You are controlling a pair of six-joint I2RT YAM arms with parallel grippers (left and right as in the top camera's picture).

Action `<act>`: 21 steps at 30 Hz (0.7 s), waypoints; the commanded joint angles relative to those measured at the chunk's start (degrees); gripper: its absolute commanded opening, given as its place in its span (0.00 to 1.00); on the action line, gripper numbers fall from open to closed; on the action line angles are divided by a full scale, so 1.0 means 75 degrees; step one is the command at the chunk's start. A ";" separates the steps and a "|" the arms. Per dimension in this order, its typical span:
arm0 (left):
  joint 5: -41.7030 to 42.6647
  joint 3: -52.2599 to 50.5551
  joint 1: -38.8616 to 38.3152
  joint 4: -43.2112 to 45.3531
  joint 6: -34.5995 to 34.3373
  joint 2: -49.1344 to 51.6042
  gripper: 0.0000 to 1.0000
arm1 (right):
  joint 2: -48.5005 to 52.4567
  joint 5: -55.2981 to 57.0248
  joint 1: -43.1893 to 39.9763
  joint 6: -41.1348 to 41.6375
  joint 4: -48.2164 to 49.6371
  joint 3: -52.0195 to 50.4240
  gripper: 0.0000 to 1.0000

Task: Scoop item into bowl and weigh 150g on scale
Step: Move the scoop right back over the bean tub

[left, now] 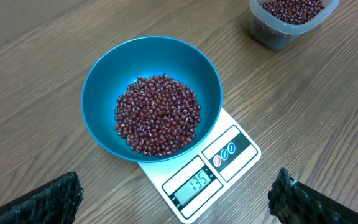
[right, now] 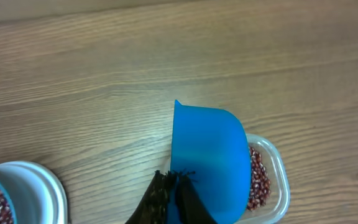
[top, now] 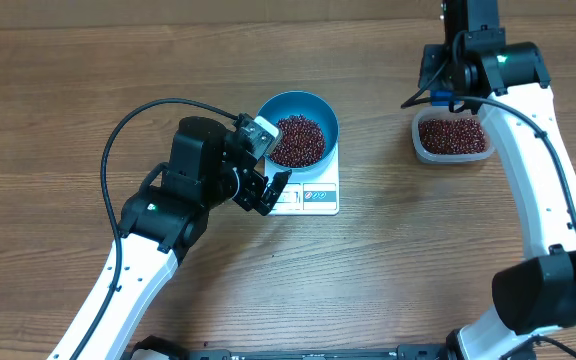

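1. The scale (top: 313, 197) lies flat on the table (top: 58, 90), square to its edges. Its display strip is along the edge nearest the arms' bases. In the left wrist view it sits cornerwise, and the display reads 135.
2. The bowl (top: 320, 107) stands upright on the far part of the scale, mouth up. It overhangs the platform and leaves the display strip uncovered.
3. The scoop (right: 207, 155) has its long axis running from the right gripper (right: 174, 186) outward. The handle end is in the fingers and the rounded cup is away from them, with one corner pointing up in the right wrist view.
4. The left arm reaches in from the near left, with its wrist bent toward the scale. The left gripper (top: 270, 193) hovers just beside the scale's near left corner. Its fingers are spread wide, grasp nothing and touch neither scale nor bowl.
5. The right arm stretches along the right side to the far edge, and its wrist is above the tub (top: 420, 145). Its fingers are clenched on the scoop's handle and hold the cup over the tub's edge.
6. A heap of beans (left: 158, 114) fills the bottom of the bowl, well below the rim.
7. The clear tub, well apart to the right of the scale, holds more beans (top: 452, 133).
8. Only the scoop's smooth blue face shows, so I cannot tell whether it carries beans.
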 commanded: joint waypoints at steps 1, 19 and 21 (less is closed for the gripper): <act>0.0009 0.0184 -0.0006 0.0035 -0.0055 0.0023 0.99 | 0.0192 0.0111 -0.0073 0.0254 0.0082 0.0216 0.04; -0.1708 0.0184 -0.0006 0.0283 -0.2611 0.0023 1.00 | 0.0201 0.0493 -0.0090 0.0551 0.0219 0.0134 0.04; -0.1606 0.0184 -0.0006 0.0326 -0.2652 0.0023 1.00 | 0.0201 0.0691 -0.0090 0.0688 0.0189 0.0134 0.04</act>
